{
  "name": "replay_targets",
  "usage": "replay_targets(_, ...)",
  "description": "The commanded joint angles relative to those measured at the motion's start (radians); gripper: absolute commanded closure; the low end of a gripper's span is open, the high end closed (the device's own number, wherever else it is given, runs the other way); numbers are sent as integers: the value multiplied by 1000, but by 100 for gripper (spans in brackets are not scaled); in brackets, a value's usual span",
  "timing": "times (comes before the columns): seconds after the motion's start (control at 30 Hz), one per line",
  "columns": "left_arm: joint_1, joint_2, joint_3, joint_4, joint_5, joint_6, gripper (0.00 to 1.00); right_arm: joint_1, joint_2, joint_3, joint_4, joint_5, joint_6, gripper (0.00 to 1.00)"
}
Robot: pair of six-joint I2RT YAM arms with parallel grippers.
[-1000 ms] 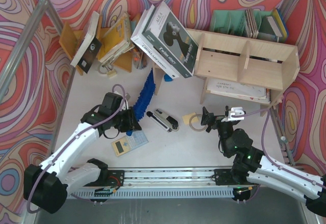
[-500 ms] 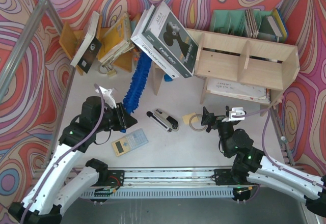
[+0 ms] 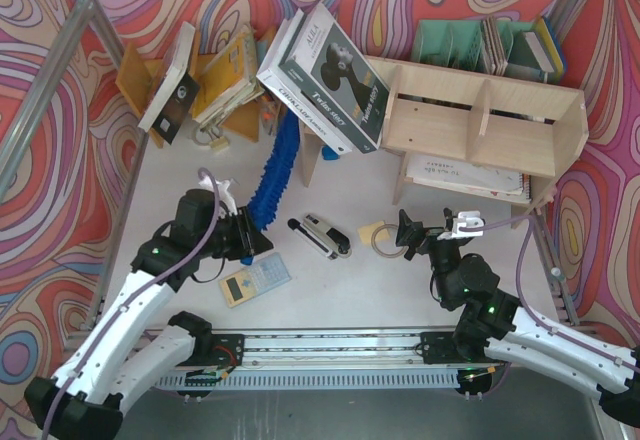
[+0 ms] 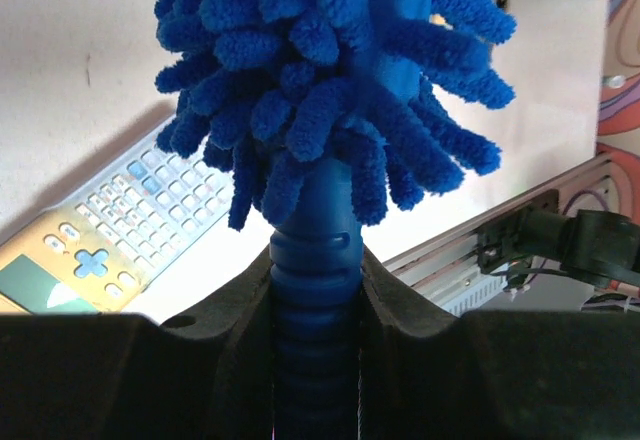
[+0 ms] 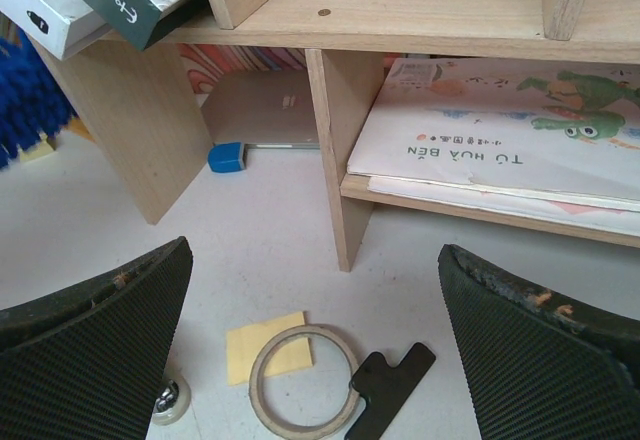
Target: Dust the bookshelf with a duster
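My left gripper (image 4: 315, 290) is clamped on the ribbed dark-blue plastic handle of the long bright-blue fluffy chenille duster (image 3: 274, 168). Its shaggy head slants away from me, with the tip beside the left side panel of the wide pale unfinished plywood bookshelf (image 3: 480, 125). My right gripper (image 3: 405, 235) has its textured black jaws wide apart, gripping nothing.

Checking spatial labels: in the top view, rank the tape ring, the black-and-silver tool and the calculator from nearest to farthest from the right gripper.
1. tape ring, right beside the right gripper, on its left.
2. black-and-silver tool, mid-table.
3. calculator, farthest left.
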Motion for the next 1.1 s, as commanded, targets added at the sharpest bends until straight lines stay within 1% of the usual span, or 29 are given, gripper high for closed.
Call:
replay_targets(0.0, -1, 40, -71, 52, 17, -11, 100, -3, -14, 27, -5, 9, 13, 1)
replay_targets(0.1, -2, 72, -83, 35, -3, -7, 100, -2, -11, 27, -3, -2, 17, 1)
replay_targets(0.2, -2, 68, -65, 21, -14, -4, 100, -2, 0, 30, -3, 6, 15, 1)
replay_targets(0.33, -1, 34, -10, 2, -23, 33, 100, -2, 4, 31, -6, 4, 22, 1)
replay_targets(0.53, -2, -58, 73, -21, -41, 79, 100, -3, 20, 31, 8, 11, 9, 1)
replay_targets(0.7, -2, -72, 116, -24, -14, 98, 100, -3, 26, 33, 9, 2, 11, 1)
replay_targets(0.9, -1, -39, 66, -16, -1, 86, 100, -3, 42, 33, 19, 9, 4, 1)
replay_targets(1.07, -1, 37, -1, 10, 12, 59, 100, -3, 52, 36, 17, 1, 5, 1)
